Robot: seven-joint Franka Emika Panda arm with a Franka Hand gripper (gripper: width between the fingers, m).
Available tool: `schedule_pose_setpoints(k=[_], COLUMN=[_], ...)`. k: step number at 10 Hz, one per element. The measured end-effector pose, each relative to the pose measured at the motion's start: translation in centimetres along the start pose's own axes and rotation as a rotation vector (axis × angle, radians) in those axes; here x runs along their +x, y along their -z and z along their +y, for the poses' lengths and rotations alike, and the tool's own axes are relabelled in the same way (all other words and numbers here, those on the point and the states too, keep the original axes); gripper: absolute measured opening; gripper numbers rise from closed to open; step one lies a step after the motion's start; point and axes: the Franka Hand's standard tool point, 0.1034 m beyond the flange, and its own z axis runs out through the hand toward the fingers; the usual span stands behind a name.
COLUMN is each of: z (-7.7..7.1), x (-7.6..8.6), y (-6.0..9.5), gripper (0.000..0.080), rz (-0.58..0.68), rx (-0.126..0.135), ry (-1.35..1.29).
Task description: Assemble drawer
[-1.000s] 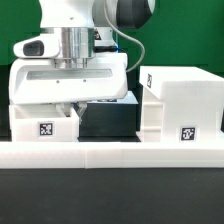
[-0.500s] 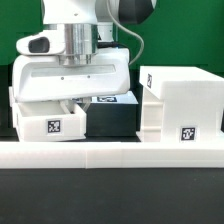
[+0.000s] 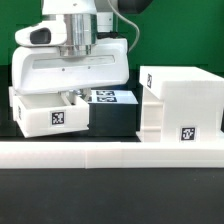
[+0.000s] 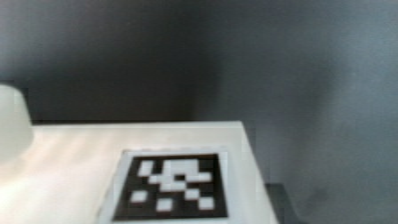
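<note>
Tray (image 3: pixel 50 113) sat low at the exterior view's left, slightly tipped, directly under my gripper (image 3: pixel 72 98) and well apart from the housing (image 3: pixel 180 103) at the exterior view's right. The fingers were clamped on the tray wall. The wrist view gave only a tagged white face close below, with a pale fingertip at the left edge.

Handling, judged: hollow plastic, light and stiff. The smooth walls are probably slippery. The thin upper wall near its middle looked the best hold, since an off-centre pinch would let the tray swing.

Edges and room: the rail (image 3: pixel 110 152) ran across the front, just beside the tray's lower edge, and a low carry might catch on it. Bare table (image 3: pixel 112 122) lay open between tray and housing, with the marker board (image 3: pixel 105 97) flat behind it. I could not tell which face of the housing was open.
</note>
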Motion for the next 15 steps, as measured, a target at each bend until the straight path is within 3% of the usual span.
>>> schedule_pose_setpoints(k=[3,5,11,15], z=[-0.3,-0.4,0.1,-2.7], x=[0.0,-0.3,-0.4,1.0], y=[-0.1,-0.1,-0.1,-1.0], gripper=[0.0041,0.0041,0.0041,0.0041], rz=[-0.022,-0.035,-0.064,-0.085], rx=[-0.014,-0.002,-0.011,0.010], ry=[0.336,0.505,0.933,1.041])
